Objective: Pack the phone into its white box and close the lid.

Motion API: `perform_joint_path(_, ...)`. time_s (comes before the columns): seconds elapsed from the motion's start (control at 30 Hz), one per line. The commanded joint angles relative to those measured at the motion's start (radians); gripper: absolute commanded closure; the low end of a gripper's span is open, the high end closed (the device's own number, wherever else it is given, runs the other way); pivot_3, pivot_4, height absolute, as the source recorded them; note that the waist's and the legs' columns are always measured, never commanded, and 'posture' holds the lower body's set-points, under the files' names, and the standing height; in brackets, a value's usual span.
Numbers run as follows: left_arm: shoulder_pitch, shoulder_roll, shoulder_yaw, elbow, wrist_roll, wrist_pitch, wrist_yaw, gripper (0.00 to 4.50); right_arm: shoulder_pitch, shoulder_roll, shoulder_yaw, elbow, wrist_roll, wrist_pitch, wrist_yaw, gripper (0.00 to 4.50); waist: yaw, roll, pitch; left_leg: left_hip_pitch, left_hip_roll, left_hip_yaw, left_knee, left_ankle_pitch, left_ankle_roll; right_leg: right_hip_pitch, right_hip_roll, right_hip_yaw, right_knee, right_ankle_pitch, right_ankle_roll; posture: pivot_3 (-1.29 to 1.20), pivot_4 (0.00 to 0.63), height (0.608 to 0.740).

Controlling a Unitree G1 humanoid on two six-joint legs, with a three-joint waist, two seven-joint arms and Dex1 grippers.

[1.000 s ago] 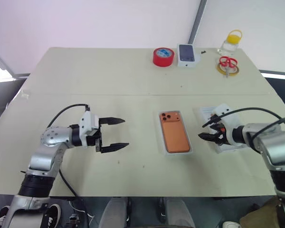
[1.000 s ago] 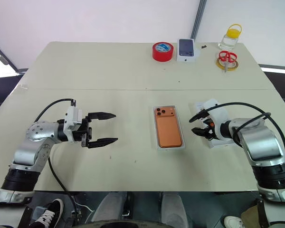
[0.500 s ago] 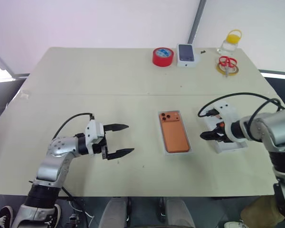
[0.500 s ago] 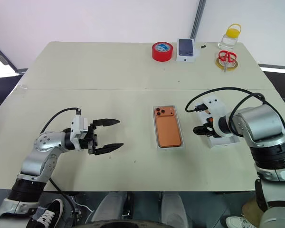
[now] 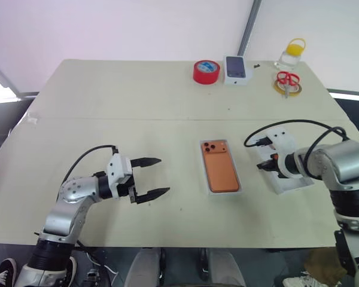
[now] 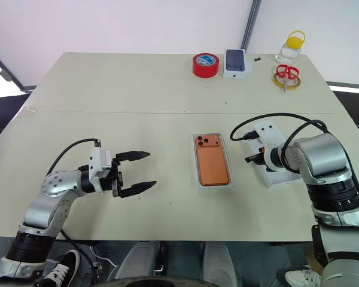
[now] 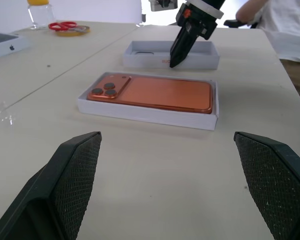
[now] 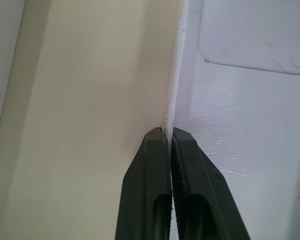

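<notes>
The right wrist view shows the right claw point(image 8: 169, 137) pinching the thin rim of the all-white shallow lid point(image 8: 250, 125); head views hide that contact behind the wrist. The left claw point(image 5: 149, 177) hangs spread above the cream bench point(image 5: 125, 101). Between the claws, the slim orange phone point(image 5: 220, 170) lies camera-side up in the shallow white box point(image 7: 140, 113).
</notes>
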State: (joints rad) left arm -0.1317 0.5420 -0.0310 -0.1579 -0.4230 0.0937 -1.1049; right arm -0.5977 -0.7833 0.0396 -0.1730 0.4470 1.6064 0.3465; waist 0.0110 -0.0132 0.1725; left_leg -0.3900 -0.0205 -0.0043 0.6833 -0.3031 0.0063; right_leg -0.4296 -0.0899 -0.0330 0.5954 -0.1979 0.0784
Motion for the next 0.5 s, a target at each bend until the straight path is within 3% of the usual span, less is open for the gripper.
perform_joint_path(0.03,-0.017,-0.005,-0.007,-0.026,-0.005,0.007,0.016,0.00,0.032,0.047,-0.062,-0.009,0.030,0.008,-0.040,4.46,0.000,-0.002,-0.001,0.000,0.000,0.000,0.000,0.000,0.000,0.000,0.000,0.000,0.000,0.000,0.000,0.00,0.150,0.740)
perform_joint_path(0.1,-0.022,-0.007,-0.010,-0.028,-0.006,0.014,0.020,0.00,0.050,0.113,-0.178,-0.012,0.039,0.008,-0.062,4.46,-0.001,-0.003,-0.002,0.000,0.000,0.000,0.000,0.000,0.000,0.000,0.001,0.000,0.000,0.000,0.000,0.00,0.150,0.740)
perform_joint_path(0.17,-0.027,-0.006,-0.013,-0.026,-0.007,0.017,0.022,0.00,0.073,0.140,-0.217,-0.026,0.044,0.008,-0.075,4.46,-0.002,-0.003,-0.002,0.000,0.001,0.000,0.000,0.000,0.000,0.000,0.002,0.000,0.000,0.000,0.000,0.00,0.150,0.740)
perform_joint_path(0.5,-0.042,-0.007,-0.022,-0.018,-0.008,0.033,0.025,0.00,0.067,0.206,-0.290,-0.071,0.060,0.008,-0.086,4.46,-0.008,-0.002,-0.001,0.000,0.002,0.000,0.000,0.000,0.000,0.000,0.002,0.000,0.000,0.000,0.001,0.00,0.150,0.740)
